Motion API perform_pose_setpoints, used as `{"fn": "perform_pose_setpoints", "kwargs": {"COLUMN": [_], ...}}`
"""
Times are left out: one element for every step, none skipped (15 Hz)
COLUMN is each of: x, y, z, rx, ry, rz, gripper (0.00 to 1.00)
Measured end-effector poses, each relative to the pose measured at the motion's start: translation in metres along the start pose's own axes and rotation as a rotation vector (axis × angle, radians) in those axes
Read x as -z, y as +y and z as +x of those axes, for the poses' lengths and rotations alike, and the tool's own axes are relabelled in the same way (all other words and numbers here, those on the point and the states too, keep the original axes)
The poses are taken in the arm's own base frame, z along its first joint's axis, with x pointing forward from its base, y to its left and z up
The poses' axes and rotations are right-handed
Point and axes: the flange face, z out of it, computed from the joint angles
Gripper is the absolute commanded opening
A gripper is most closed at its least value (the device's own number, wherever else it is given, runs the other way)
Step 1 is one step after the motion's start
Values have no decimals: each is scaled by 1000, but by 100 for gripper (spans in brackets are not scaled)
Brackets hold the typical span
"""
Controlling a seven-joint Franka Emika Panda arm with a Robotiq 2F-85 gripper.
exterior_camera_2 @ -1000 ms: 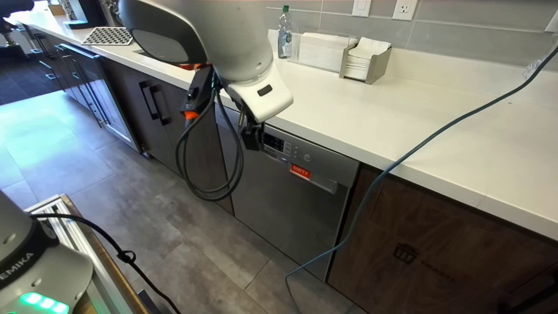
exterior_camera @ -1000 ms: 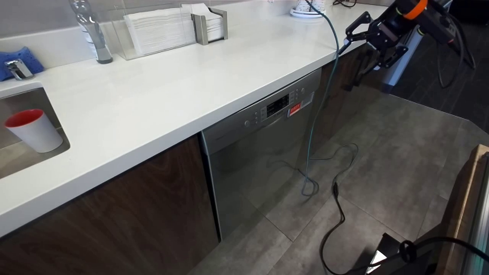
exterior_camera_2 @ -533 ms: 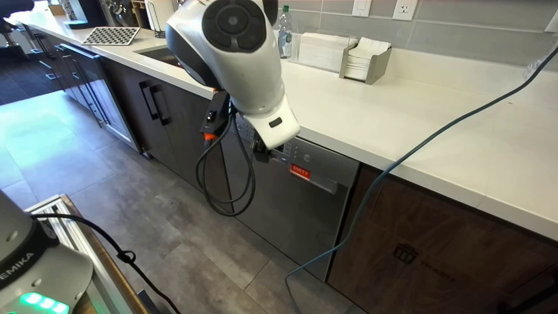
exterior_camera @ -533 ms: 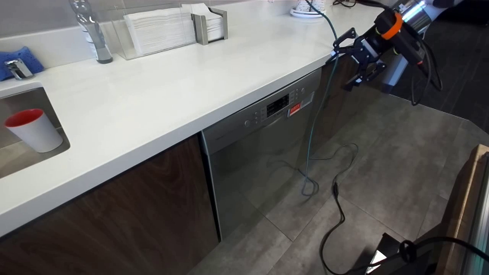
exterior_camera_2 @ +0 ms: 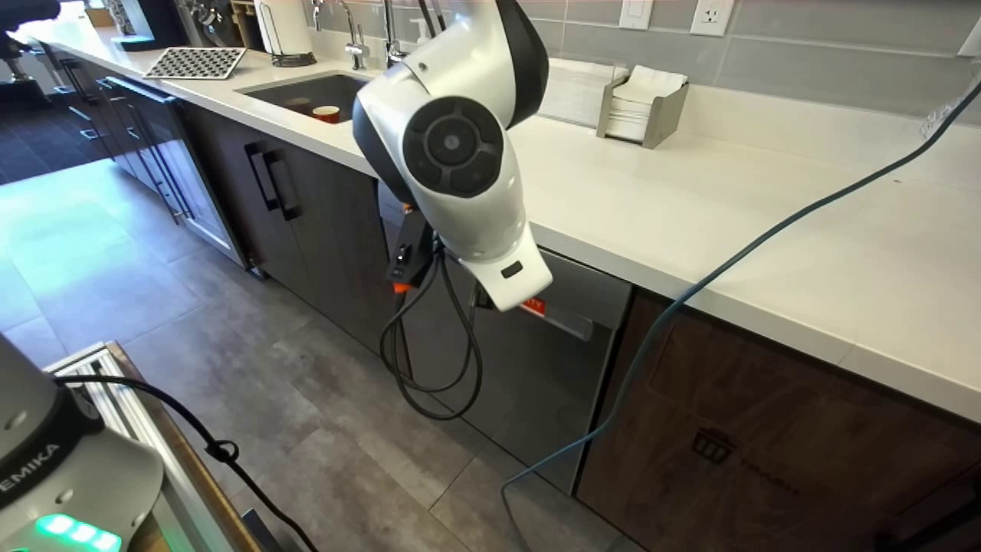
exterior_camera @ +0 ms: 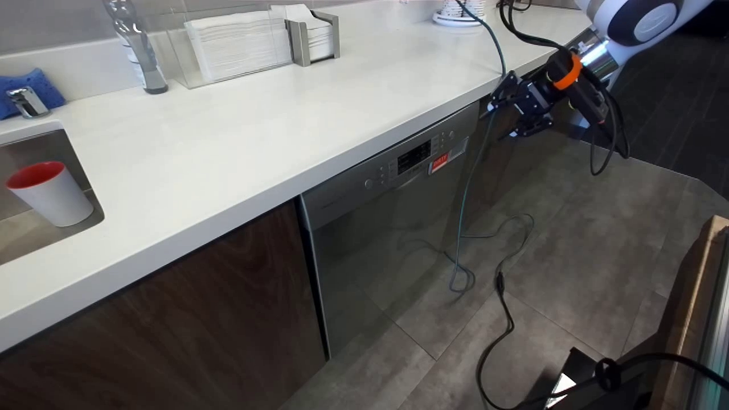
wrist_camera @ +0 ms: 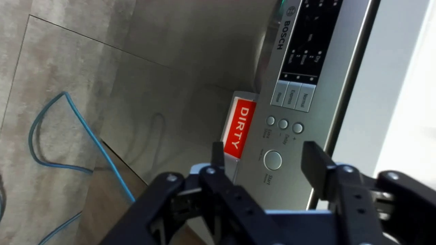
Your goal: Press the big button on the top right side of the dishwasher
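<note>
Claw parted and empty, I've lowered it toward the dishwasher under the bench within the last second, and the round Start button shows between its jaws, so I judge the approach nearly lined up for pressing.

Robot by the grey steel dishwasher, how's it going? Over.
Black two-fingered gripper open, empty. Round silver Start button uncovered in wrist view. Thin blue cable there, off to one side.
</note>
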Motion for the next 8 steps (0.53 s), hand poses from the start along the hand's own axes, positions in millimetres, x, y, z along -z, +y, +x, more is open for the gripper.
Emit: {"fn": "perform_pose_setpoints", "kwargs": {"x": [-4,-8,-12,-16,-20,-23,-27,-31], "y": [3,6,9,11,12,13,13,13], "z": [3,6,9,13,16,18,19,20], "rx": [-9,-20,-30,-40,-50,-59,-70,-80], "ry": [1,4,4,4,5,2,-1,-6], "rz": [6,15,27,40,53,67,79,90], "gripper": [22,16,8,2,0,0,0,0]}}
